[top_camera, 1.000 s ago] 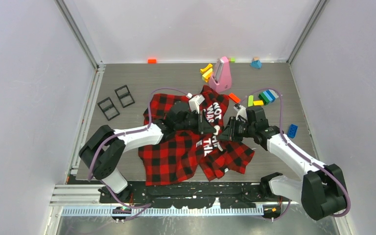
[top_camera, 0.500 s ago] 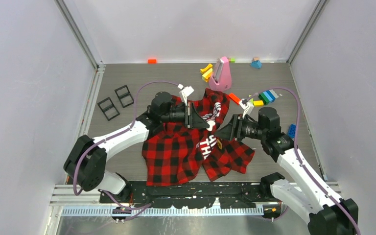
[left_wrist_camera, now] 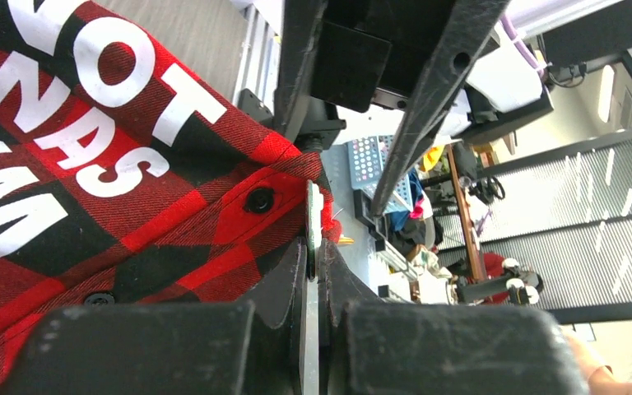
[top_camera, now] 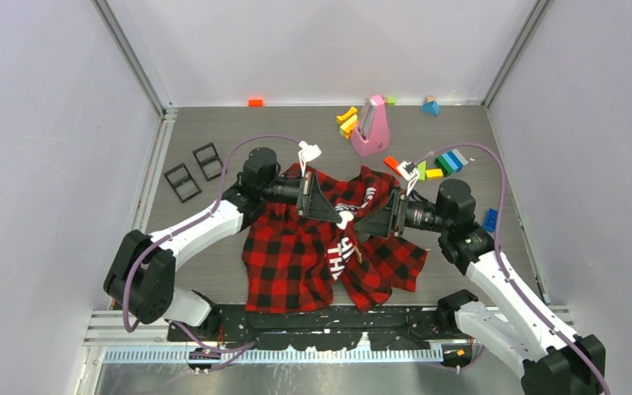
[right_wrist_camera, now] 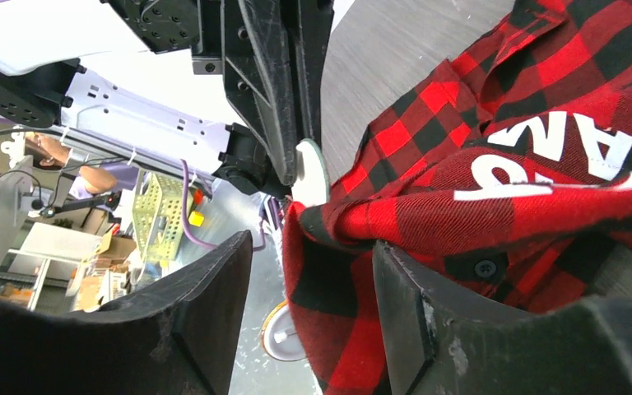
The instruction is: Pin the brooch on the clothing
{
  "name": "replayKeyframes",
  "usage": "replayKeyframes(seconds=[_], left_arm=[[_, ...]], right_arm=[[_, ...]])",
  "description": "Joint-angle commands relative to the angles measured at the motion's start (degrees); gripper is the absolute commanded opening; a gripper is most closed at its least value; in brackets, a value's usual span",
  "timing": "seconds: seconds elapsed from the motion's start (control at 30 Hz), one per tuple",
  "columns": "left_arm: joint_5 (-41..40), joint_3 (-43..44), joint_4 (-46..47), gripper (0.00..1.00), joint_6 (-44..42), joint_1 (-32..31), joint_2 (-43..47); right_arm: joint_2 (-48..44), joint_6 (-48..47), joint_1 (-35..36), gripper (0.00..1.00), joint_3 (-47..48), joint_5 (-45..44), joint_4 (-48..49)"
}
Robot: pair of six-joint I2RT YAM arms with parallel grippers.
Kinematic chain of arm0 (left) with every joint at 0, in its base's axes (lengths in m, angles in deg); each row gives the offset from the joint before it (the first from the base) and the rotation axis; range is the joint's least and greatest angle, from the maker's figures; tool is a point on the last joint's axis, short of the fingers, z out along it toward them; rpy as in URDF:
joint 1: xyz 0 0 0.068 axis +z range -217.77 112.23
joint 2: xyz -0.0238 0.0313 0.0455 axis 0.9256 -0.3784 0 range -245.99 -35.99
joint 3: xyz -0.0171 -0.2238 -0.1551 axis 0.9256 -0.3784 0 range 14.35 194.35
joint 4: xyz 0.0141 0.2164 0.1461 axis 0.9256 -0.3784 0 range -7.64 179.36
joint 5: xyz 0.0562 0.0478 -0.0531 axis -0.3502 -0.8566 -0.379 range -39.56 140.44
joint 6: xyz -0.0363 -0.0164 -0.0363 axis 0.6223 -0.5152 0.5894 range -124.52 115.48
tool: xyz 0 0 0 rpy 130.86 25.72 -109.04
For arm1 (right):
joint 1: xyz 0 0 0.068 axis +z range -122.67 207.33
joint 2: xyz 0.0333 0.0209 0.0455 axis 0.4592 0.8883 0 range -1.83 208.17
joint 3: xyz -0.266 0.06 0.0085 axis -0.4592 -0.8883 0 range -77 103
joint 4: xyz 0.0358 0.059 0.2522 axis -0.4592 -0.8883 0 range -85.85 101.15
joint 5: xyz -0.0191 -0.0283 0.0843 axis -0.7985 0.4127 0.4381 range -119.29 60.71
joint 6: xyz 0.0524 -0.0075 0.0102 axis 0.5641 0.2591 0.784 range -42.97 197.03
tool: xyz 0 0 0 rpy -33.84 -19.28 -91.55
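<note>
The brooch (right_wrist_camera: 311,169), a thin pale disc seen almost edge-on, sits right at a folded edge of the clothing (top_camera: 296,259). The left gripper (left_wrist_camera: 313,247) is clamped tight on it, holding that part of the red-and-black shirt up off the table (top_camera: 214,132) while the rest lies spread towards the near edge. A second ago both grippers were low on the cloth and the right gripper (right_wrist_camera: 309,247) was closed; now both arms have drawn up and back, and the right's jaws stand well open with nothing in them, the fold just beyond its fingertips. I judge the right is still at work on the fastening, its jaws closing again at the folded edge by the brooch. The pin itself is hidden, so whether it pierces the cloth cannot be told
</note>
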Motion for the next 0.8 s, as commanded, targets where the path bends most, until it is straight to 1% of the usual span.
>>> replayKeyframes(seconds=[0.0,0.17,0.27,0.43,0.53,0.63,0.77], left_arm=[[5.9,2.7,5.2,0.00,1.7,0.1,2.8],[6.3,1.9,7.6,0.00,3.0,0.1,2.7],[6.7,1.5,9.9,0.00,4.5,0.1,2.4],[7.7,1.2,11.1,0.00,4.9,0.1,2.2],[8.3,1.0,11.9,0.00,5.1,0.1,2.2],[9.3,0.8,12.6,0.00,5.3,0.1,2.2],[10.3,0.4,13.2,0.00,5.1,0.0,3.0]], right_arm=[[2.4,1.2,1.8,0.59,0.3,0.7,5.2],[4.7,1.0,4.4,0.57,0.4,-0.9,6.7],[5.5,1.2,5.0,0.54,0.2,-1.8,7.7],[6.4,2.2,5.2,0.49,-0.1,-2.2,9.4],[7.1,4.0,5.2,0.44,-0.9,-2.4,12.2],[8.2,6.4,5.2,0.37,-1.8,-2.5,15.9],[9.4,9.1,5.2,0.31,-2.6,-3.2,19.6]])
